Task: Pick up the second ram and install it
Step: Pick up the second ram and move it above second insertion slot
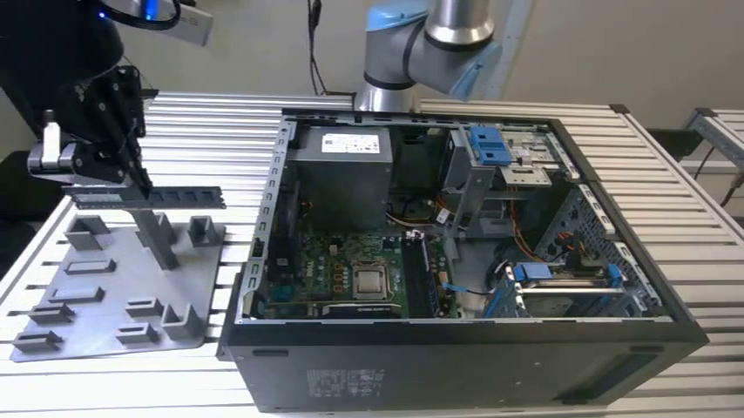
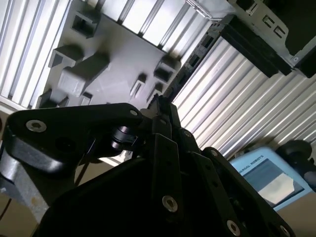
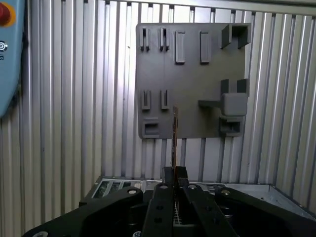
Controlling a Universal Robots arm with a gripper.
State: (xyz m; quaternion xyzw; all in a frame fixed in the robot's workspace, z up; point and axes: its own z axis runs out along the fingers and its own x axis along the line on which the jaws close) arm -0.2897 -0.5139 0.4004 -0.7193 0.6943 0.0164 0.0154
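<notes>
The second ram (image 1: 174, 196) is a long dark stick held level above the grey holder plate (image 1: 104, 322), at the exterior view's left. My gripper (image 1: 131, 192) is shut on it near its middle, with about half of the stick reaching toward the open computer case (image 1: 465, 261). In the first wrist view the ram (image 3: 174, 133) stands edge-on from between the shut fingertips of my gripper (image 3: 174, 172), over the plate (image 3: 192, 74). In the second wrist view the ram (image 2: 190, 64) runs away from the gripper (image 2: 160, 106).
A tall grey post (image 1: 157, 235) and several holder blocks rise from the plate just under the ram. The case lies open with its motherboard (image 1: 348, 279) facing up and blue-clipped brackets (image 1: 489, 144) inside. A blue teach pendant (image 3: 10, 49) lies on the slatted table (image 1: 209, 139).
</notes>
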